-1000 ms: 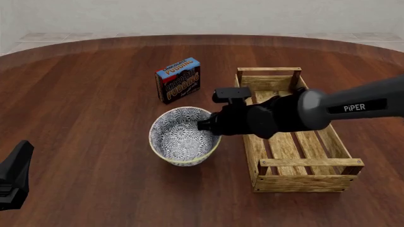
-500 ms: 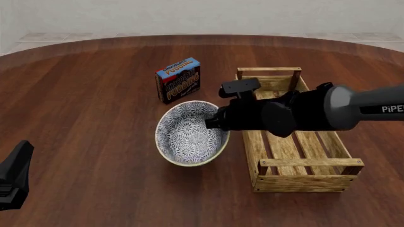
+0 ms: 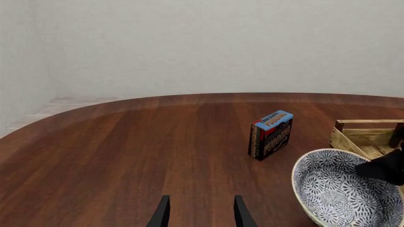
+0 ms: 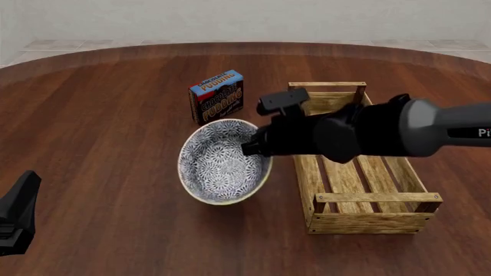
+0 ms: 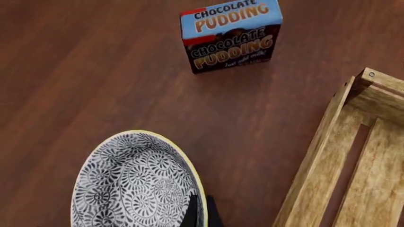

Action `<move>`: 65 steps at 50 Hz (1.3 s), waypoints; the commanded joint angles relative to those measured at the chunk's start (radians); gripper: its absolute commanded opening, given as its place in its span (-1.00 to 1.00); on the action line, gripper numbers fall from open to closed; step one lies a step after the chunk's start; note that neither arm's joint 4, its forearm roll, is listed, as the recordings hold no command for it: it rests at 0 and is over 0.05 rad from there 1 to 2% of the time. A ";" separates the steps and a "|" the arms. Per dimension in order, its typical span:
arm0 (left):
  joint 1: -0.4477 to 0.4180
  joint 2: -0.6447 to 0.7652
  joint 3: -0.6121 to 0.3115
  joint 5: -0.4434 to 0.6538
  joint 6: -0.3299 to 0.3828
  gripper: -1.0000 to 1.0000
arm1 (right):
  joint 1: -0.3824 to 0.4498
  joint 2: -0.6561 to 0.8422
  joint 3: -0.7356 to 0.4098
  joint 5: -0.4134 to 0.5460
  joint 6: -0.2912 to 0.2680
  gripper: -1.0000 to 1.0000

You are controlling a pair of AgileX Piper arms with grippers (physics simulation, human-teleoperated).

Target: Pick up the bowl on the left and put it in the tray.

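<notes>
Your widest thing is the table, dark wood and round-edged. On it, the tray lies lengthwise at about 3 o'clock from the bowl, its near long plank just beside the bowl's rim. The bowl is tipped, its patterned inside turned toward the camera, and it looks lifted off the table at least on the side you hold. The pudding box stands upright at about 12 o'clock from the bowl, near but apart.

Your right end effector is clenched on the bowl's rim at its 3 o'clock side; the right wrist view shows the fingers pinching that yellowish edge. Your left end effector is released, fingers apart over bare wood, holding nothing.

The risk lies in that one-sided rim pinch: the bowl hangs as a lever and could rotate or slip from the fingers if you swing fast. Carry it too low toward 3 o'clock and its underside could clip the tray's side plank, knocking the grasp loose or shoving the tray.
</notes>
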State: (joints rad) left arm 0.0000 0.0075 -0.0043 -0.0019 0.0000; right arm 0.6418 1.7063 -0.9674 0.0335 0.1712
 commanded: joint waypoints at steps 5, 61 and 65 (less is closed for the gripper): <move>0.000 0.000 0.000 0.000 0.000 1.00 | 0.002 -0.070 -0.025 0.046 -0.039 -1.00; 0.000 0.000 0.000 0.000 0.000 1.00 | -0.014 -0.361 0.047 0.026 -0.129 -1.00; 0.000 0.000 0.000 0.000 0.000 1.00 | -0.016 -0.383 0.052 0.021 -0.124 -1.00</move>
State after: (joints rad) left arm 0.0000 0.0075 -0.0043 -0.0019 0.0000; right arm 0.6237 1.3696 -0.9218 0.0674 0.0340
